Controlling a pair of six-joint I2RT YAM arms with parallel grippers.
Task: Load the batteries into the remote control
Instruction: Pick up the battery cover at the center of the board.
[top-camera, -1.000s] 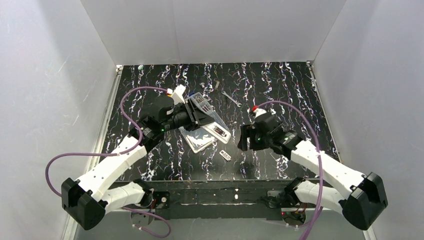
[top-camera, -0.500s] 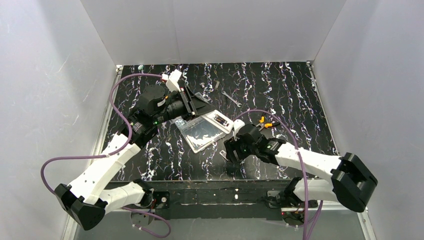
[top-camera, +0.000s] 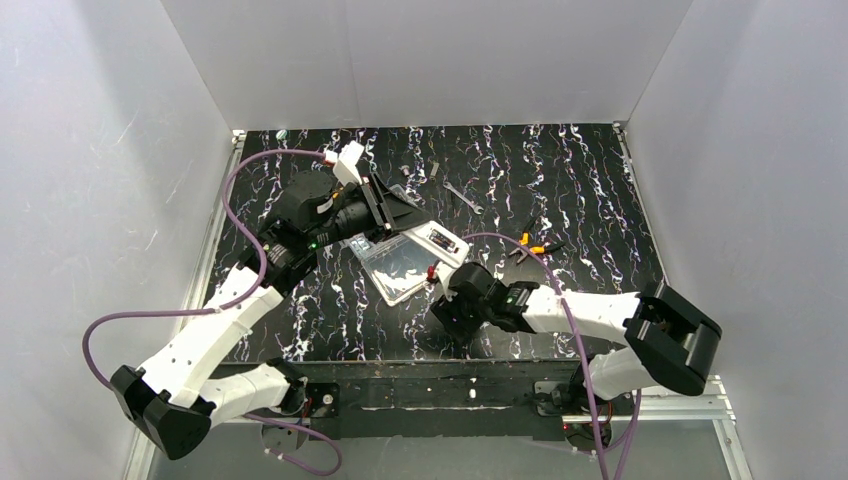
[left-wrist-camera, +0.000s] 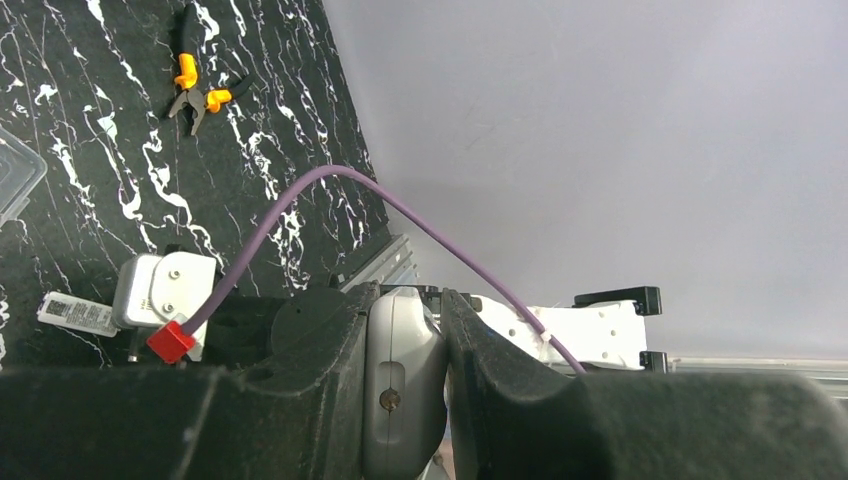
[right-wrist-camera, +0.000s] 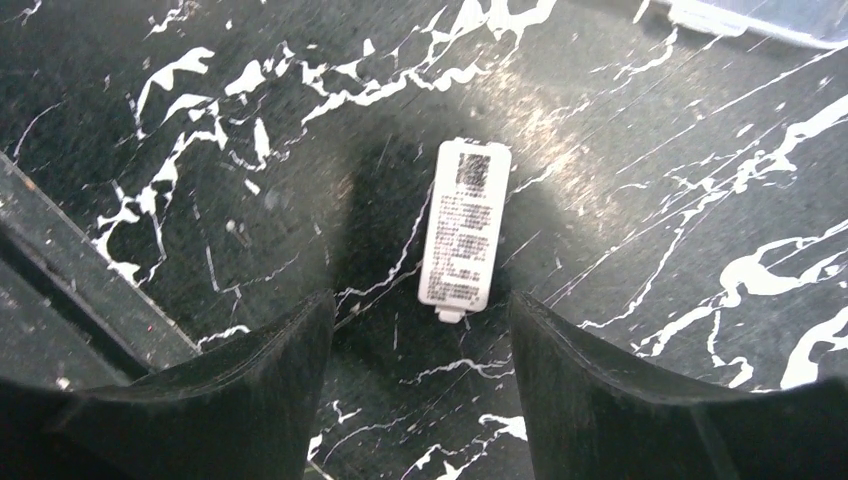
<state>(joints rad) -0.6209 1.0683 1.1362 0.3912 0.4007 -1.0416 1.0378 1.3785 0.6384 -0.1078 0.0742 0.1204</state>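
Black-marbled tabletop: left gripper (top-camera: 402, 216) clamps the remote control (top-camera: 441, 243), right gripper (right-wrist-camera: 420, 315) spread wide over a white labelled cover (right-wrist-camera: 465, 225).

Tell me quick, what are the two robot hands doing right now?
Left gripper: shut on the remote control.
Right gripper: open, holding nothing, above a small white labelled cover.

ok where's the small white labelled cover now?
Right wrist view: the white labelled cover lies flat on the table near its front edge, just ahead of the open right gripper, between its fingers. The top view hides it under that gripper.
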